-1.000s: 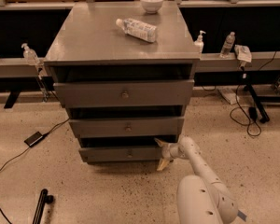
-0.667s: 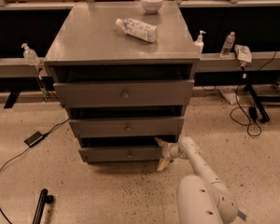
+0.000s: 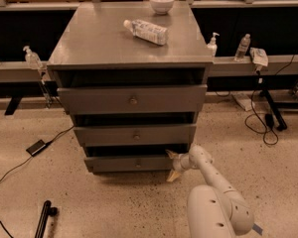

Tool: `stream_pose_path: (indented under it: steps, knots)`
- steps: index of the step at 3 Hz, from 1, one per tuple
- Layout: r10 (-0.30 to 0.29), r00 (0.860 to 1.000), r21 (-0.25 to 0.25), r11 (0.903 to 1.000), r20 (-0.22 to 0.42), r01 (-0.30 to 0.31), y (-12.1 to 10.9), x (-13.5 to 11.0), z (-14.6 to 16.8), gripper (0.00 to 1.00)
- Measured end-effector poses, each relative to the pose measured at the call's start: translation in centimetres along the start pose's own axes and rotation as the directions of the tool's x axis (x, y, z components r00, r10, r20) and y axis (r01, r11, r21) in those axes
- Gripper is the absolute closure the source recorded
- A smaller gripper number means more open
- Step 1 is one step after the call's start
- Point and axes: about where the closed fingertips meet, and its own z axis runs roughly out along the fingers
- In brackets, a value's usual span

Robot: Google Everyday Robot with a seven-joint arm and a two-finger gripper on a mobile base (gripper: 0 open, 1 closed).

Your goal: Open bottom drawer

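While checking against the views of a second ago, I find my tool's fingers starting to close; all three drawer fronts sit where they were, so no pull has registered yet. Left to right: a black power brick [image 3: 37, 147] with its cable lies on the floor, well apart from the work. Grey cabinet [image 3: 129, 63] at centre; on its top surface [image 3: 89, 38] a plastic bottle [image 3: 145, 31] lies on its side, with a white bowl [image 3: 162, 3] behind it. The top drawer [image 3: 109, 99] has the widest front and the middle drawer [image 3: 114, 135] a narrower one. The bottom drawer [image 3: 114, 163] is lowest and narrowest, its small round knob [image 3: 137, 164] untouched. A dark gap shows over it, much as over the two above; judged not yet opened. My tool [image 3: 171, 165] is at the right end of that front, low near the floor, and starting to close. One pale finger [image 3: 171, 155] points up-left by the front's upper corner; the other [image 3: 173, 176] angles down below it. Contact with the panel edge: cannot tell. White arm [image 3: 208, 175] runs back down and right. Judgement: approach very slow. The next move needs a firm hold on the right edge, then a straight draw out from the cabinet; the risk is slipping off the thin edge.
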Motion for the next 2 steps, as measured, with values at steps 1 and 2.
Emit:
stream_pose_path:
  steps: [1,2]
  knots:
    - [0.015,1.000,-0.011,0.9998,0.010,-0.015,0.65,0.08,-0.33,0.41]
    - [0.016,1.000,-0.012,0.9998,0.011,-0.016,0.46,-0.20,-0.79,0.46]
